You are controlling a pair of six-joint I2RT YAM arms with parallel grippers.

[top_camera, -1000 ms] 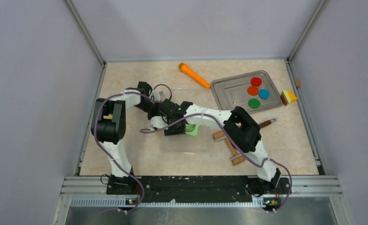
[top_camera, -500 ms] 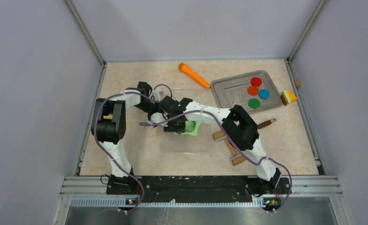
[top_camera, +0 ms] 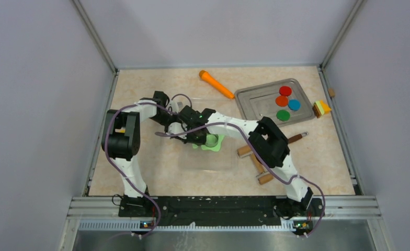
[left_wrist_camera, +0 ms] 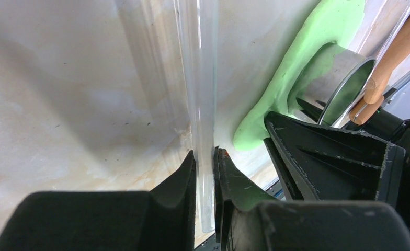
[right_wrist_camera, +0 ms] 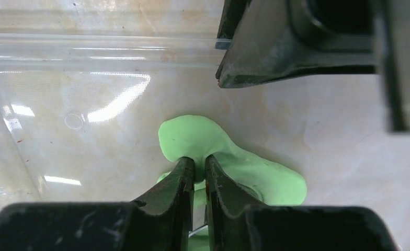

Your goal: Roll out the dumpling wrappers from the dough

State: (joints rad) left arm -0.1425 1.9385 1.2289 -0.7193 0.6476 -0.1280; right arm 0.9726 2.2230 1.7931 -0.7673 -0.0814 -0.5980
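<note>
**Top view.** We log the dough (top_camera: 217, 146) as a thin lime-green sheet. It lies on the clear tray (top_camera: 213, 163) in the middle of the tabletop (top_camera: 140, 172), with a metal ring (top_camera: 212, 139) on it. Both arms meet over this spot. Four cut wrappers show on the metal tray.

**Left wrist view.** The left jaws are narrow and clamped on the tray's raised rim. The ring stands tilted on the dough, just beside the right jaws.

**Right wrist view.** The right jaws are narrow, with a bit of the green dough pinched between them. We take this bit for the dough's edge, though little of it shows. The dough spreads under and beyond the tips.

**Hazards, as we judge them.**
- The soft sheet may cling to the ring and lift or tear with it, leaving a ragged disc.
- Dough held by one small pinch may stretch in the grip and tear.
- If the left jaws slide off the slick rim, the tray could shift under the press.
- The two sets of jaws work close together, so a sideways move risks a knock.
</note>
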